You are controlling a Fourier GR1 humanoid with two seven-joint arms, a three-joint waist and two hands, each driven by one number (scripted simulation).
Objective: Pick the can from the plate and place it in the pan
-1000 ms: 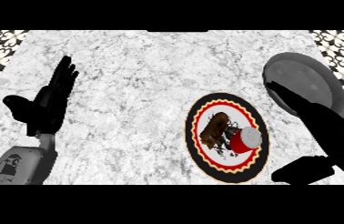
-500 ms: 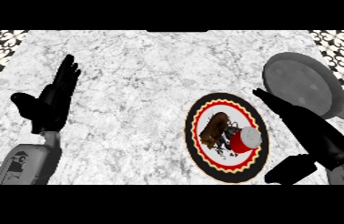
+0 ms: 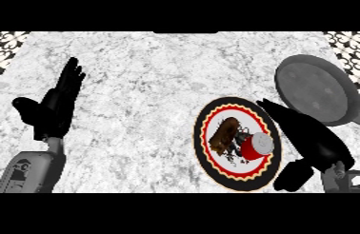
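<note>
A red can (image 3: 253, 146) with a silver top lies on a round plate (image 3: 239, 176) that has a black rim, a red-and-yellow scalloped band and a brown picture in its middle. The grey pan (image 3: 315, 89) sits on the counter behind and to the right of the plate. My right hand (image 3: 311, 139) is open, its straight fingers pointing up-left along the plate's right edge, just right of the can and apart from it. My left hand (image 3: 53, 109) rests open at the left, fingers up.
The counter top (image 3: 155, 76) is grey-white marble. Patterned tiles (image 3: 14, 38) show at the far corners.
My right hand has moved left and towards me, off the pan and down beside the plate's right edge, near the can. The left hand has barely shifted.
</note>
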